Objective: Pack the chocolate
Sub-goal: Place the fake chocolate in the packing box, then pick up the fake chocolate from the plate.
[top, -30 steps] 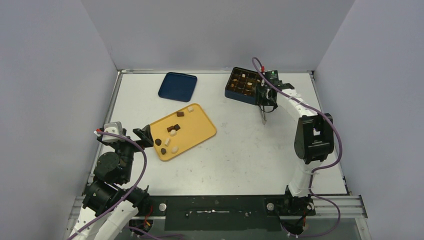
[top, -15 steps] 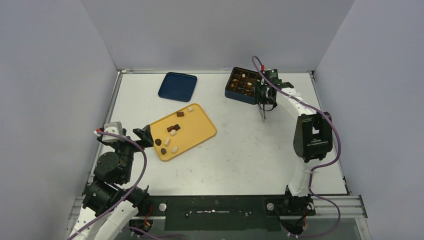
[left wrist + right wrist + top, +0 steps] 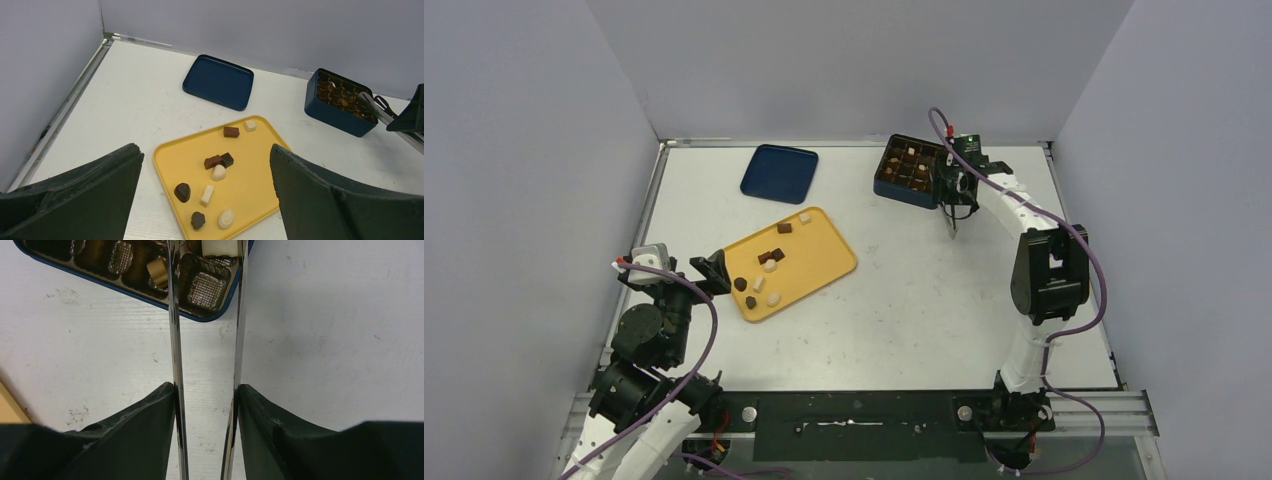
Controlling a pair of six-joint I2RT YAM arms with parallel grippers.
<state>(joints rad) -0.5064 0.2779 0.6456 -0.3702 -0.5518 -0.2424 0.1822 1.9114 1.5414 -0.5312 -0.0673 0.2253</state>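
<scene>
Several chocolate pieces (image 3: 214, 161), dark brown, caramel and white, lie loose on the yellow tray (image 3: 819, 262). More chocolate sits in the cells of the dark blue gridded box (image 3: 911, 170) at the back right. My left gripper (image 3: 206, 152) stands wide open at the tray's near-left corner with nothing between its fingers. Beside the box's right end, my right gripper (image 3: 206, 387) is shut on metal tongs (image 3: 172, 315). Their two blades are spread apart and reach over the box's near corner (image 3: 215, 310). The blade tips are over the box.
A dark blue lid (image 3: 779, 173) lies flat at the back, left of the box. Grey walls close in the table (image 3: 924, 300) on three sides. A metal rail runs along the near edge between the arm bases.
The right gripper with the tongs has drifted slightly toward the back, beside the box, and the tongs' blades have spread a little. The left arm has not moved.
</scene>
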